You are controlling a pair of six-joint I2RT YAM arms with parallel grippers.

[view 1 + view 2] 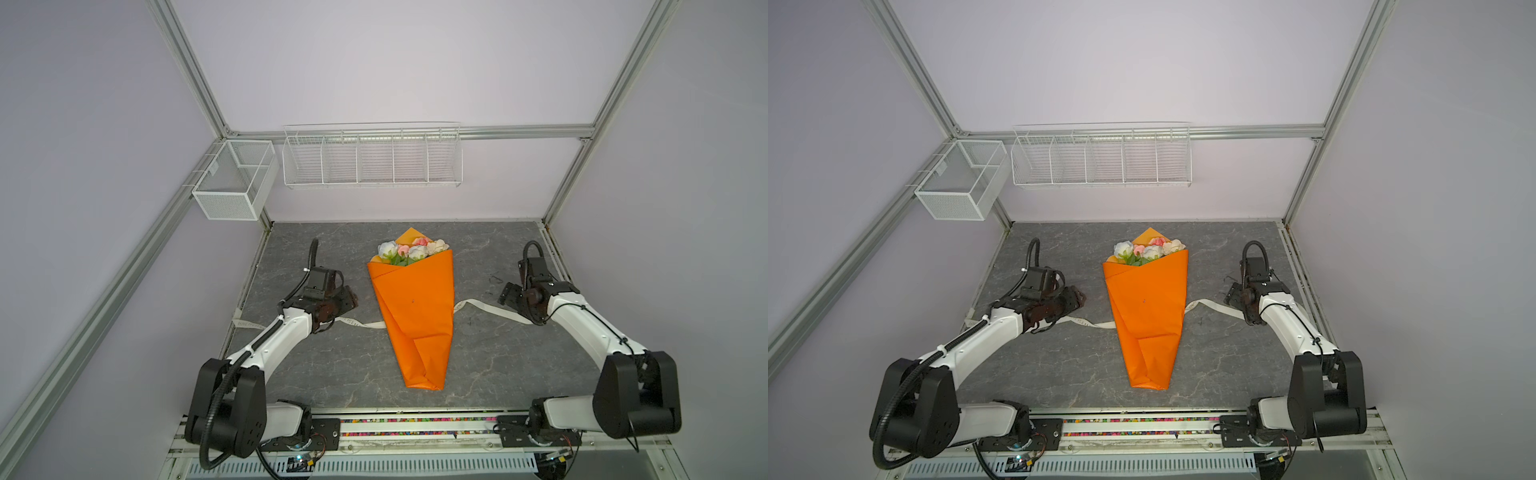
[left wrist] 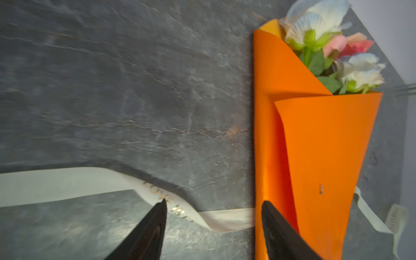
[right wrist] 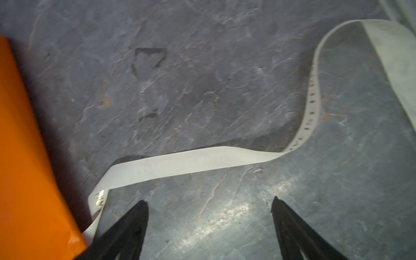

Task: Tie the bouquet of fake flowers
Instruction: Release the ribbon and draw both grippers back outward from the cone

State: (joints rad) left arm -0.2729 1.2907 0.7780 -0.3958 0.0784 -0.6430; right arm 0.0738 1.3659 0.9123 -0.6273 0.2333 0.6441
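Fabric bouquet [image 1: 412, 251] w/ smooth orange paper cone [image 1: 415, 328]

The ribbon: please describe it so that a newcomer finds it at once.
On the grey table, an orange paper cone holding the bouquet of fake flowers lies in the middle. The ribbon comes out from under it on both sides. It alone is a thin, flat, cream strip with small print.

jaws wide; ribbon [image 3: 202, 162] loose on tbl [image 3: 202, 78]
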